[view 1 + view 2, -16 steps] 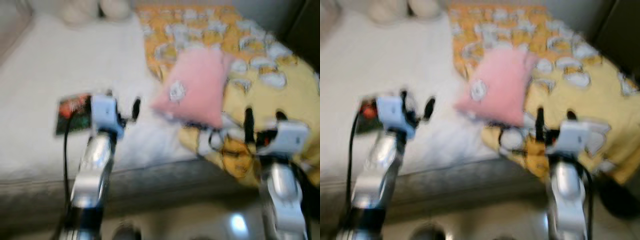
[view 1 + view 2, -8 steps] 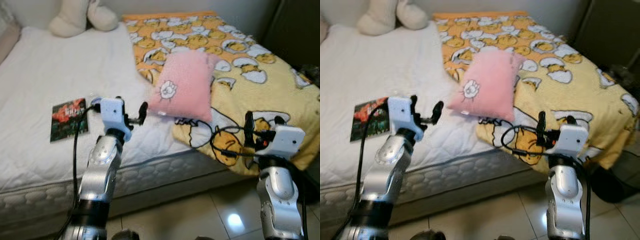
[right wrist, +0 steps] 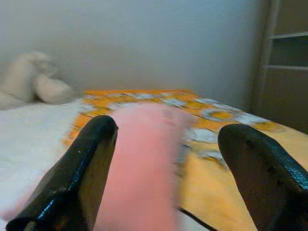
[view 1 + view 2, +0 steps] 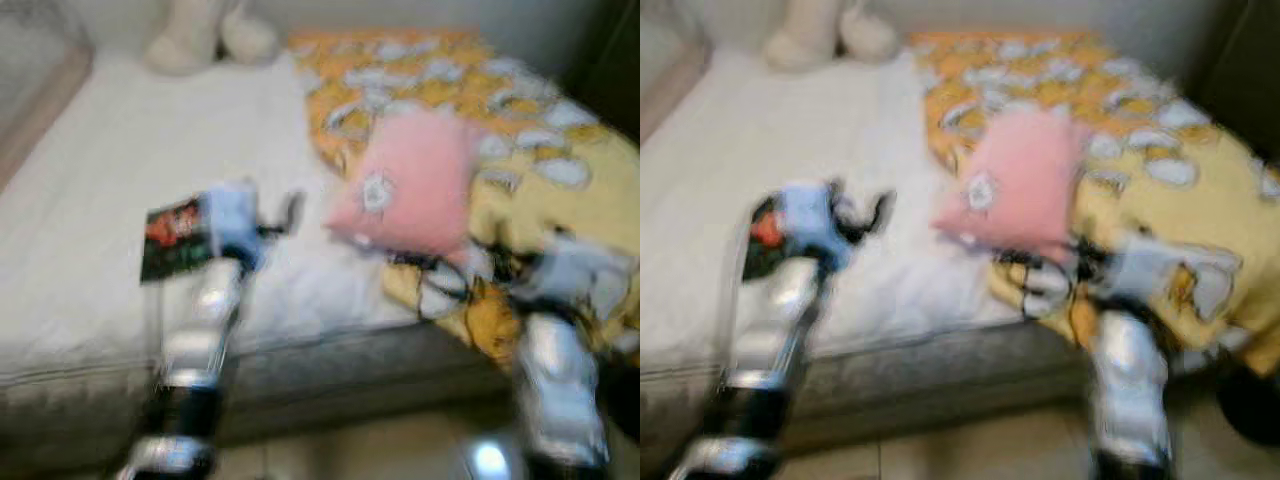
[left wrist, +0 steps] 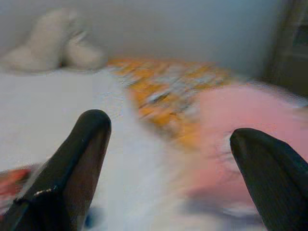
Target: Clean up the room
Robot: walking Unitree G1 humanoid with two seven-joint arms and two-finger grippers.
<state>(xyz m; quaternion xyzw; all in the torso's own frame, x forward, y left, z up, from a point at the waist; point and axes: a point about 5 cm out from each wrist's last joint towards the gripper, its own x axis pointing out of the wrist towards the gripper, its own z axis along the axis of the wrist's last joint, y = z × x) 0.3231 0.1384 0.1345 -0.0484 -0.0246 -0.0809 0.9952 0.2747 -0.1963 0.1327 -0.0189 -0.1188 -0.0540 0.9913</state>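
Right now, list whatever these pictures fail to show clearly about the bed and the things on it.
- Book: cover unreadable in the eye views, motion blur; the left arm hides part of it.
- Pink pillow: its small emblem is smeared by blur.
- Plush toy: top cut off by the frame edge.
- Yellow blanket: print blurred; the right arm covers its near edge.

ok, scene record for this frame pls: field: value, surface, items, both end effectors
surface: bed with white mattress
cover: yellow egg-print blanket on the robot's right half of the bed
pillow: pink pillow, lying on the blanket's edge
book: dark booklet flat on the mattress
toy: cream plush toy at the far end of the bed
left end effector: open, holding nothing
right end effector: open, holding nothing
image quality: blurred
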